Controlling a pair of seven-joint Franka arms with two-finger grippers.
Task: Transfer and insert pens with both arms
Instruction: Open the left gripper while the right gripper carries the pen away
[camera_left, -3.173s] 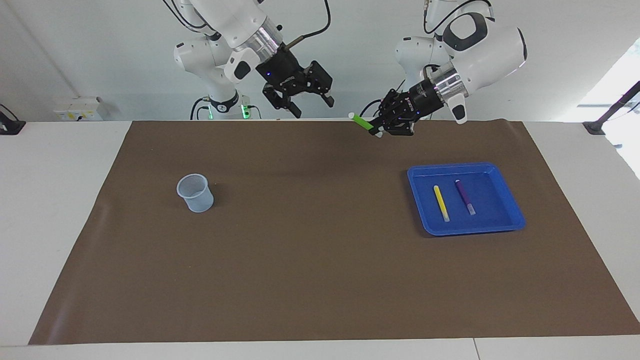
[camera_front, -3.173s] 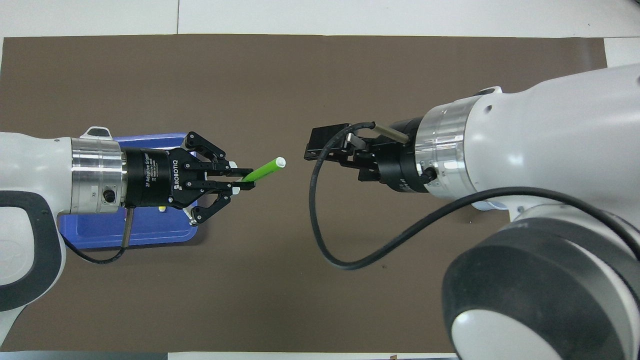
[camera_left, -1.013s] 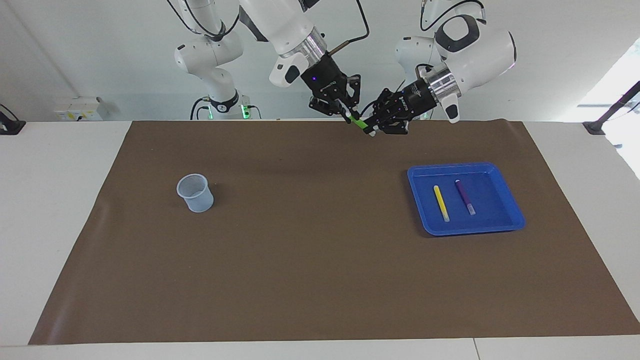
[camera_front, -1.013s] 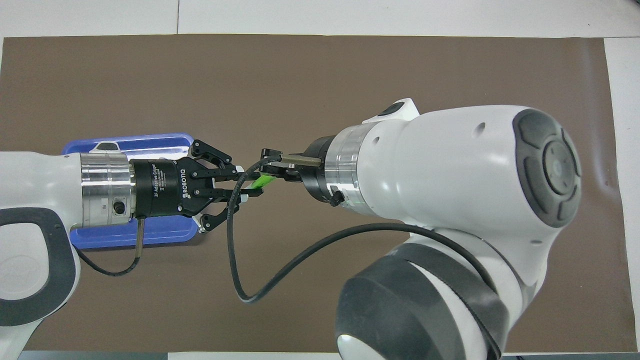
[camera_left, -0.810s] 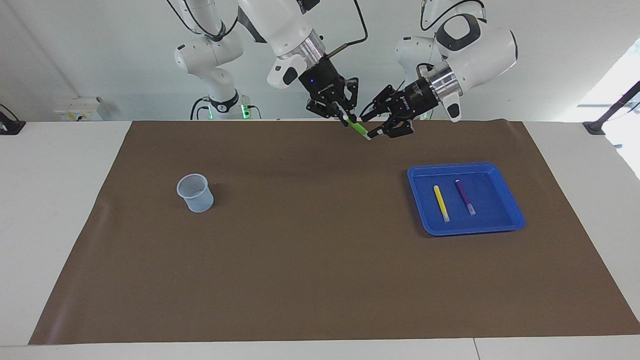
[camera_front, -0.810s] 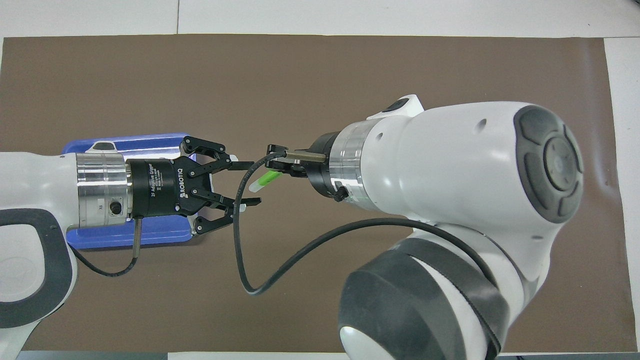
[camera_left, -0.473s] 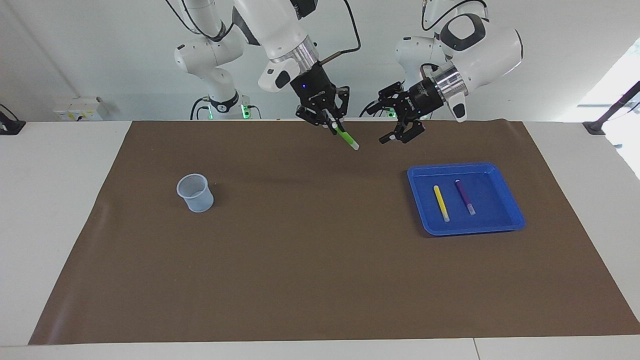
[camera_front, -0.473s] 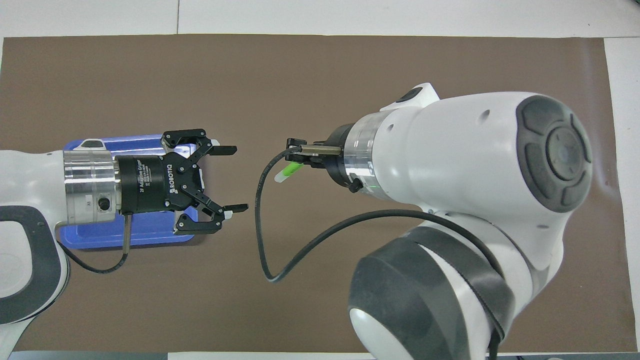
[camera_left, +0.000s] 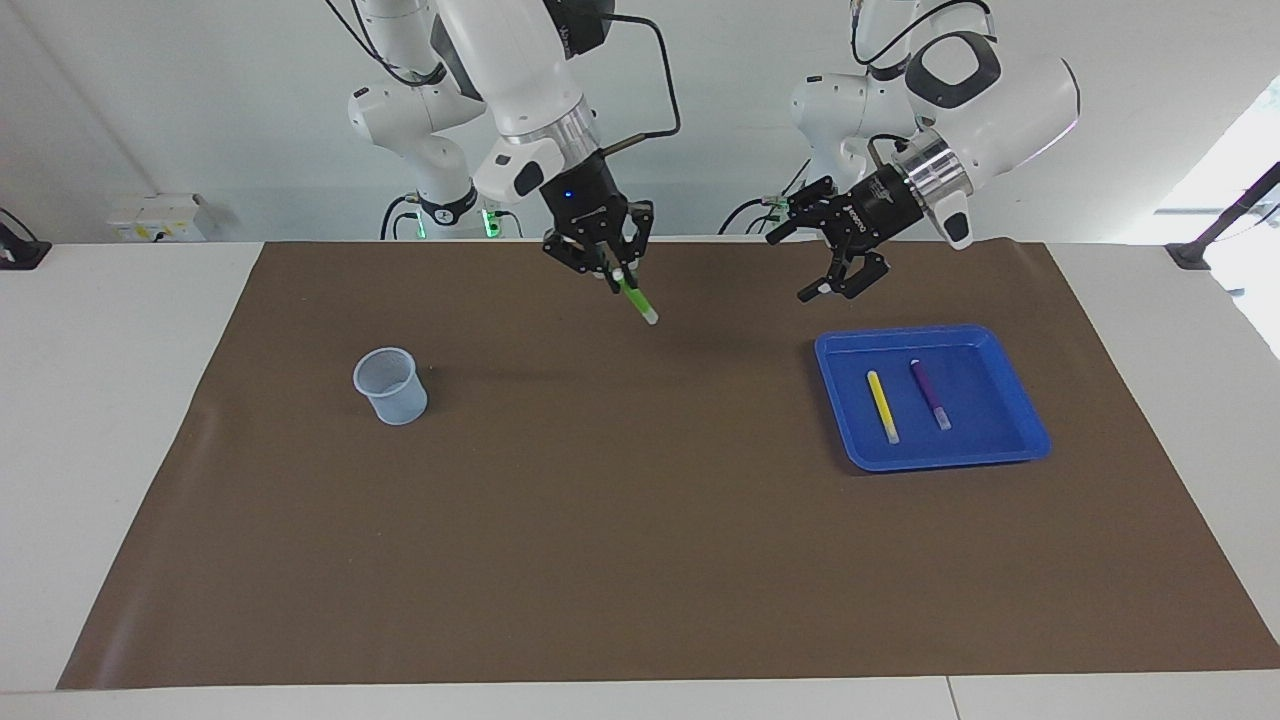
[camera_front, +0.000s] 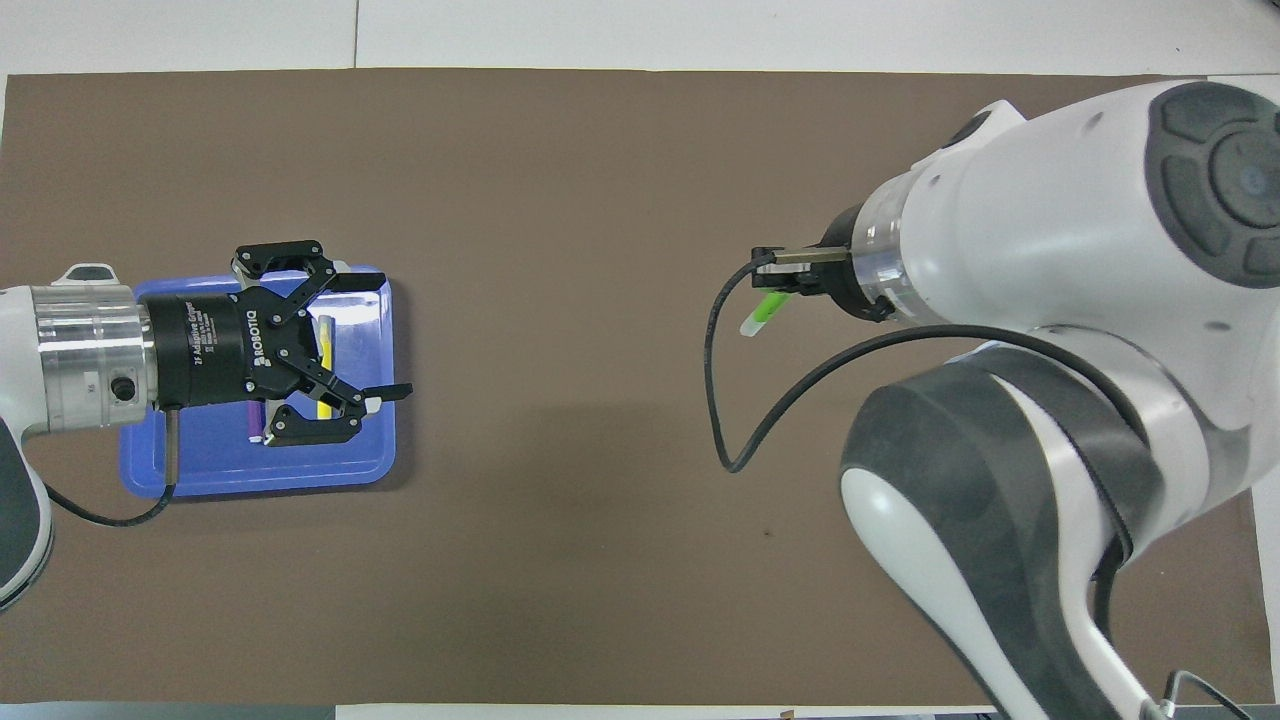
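Observation:
My right gripper (camera_left: 612, 276) is shut on the green pen (camera_left: 634, 299), which slants down with its whitish cap lowest, in the air over the brown mat between the cup and the tray. In the overhead view the green pen (camera_front: 761, 310) sticks out of the right gripper (camera_front: 792, 288). Nothing is between the fingers of my left gripper (camera_left: 790, 266), which is open above the mat beside the blue tray (camera_left: 1030, 441). From overhead, the left gripper (camera_front: 386, 338) covers part of the tray (camera_front: 300, 470). The yellow pen (camera_left: 881, 405) and the purple pen (camera_left: 930, 393) lie in the tray.
A translucent plastic cup (camera_left: 390, 385) stands upright on the brown mat (camera_left: 640, 560) toward the right arm's end. The overhead view hides it under the right arm. The green-lit bases of my two arms stand at the robots' edge of the table.
The left gripper opened and let go of the green pen, then drew back toward the tray. The right gripper, shut on the pen, carried it away toward the cup's end.

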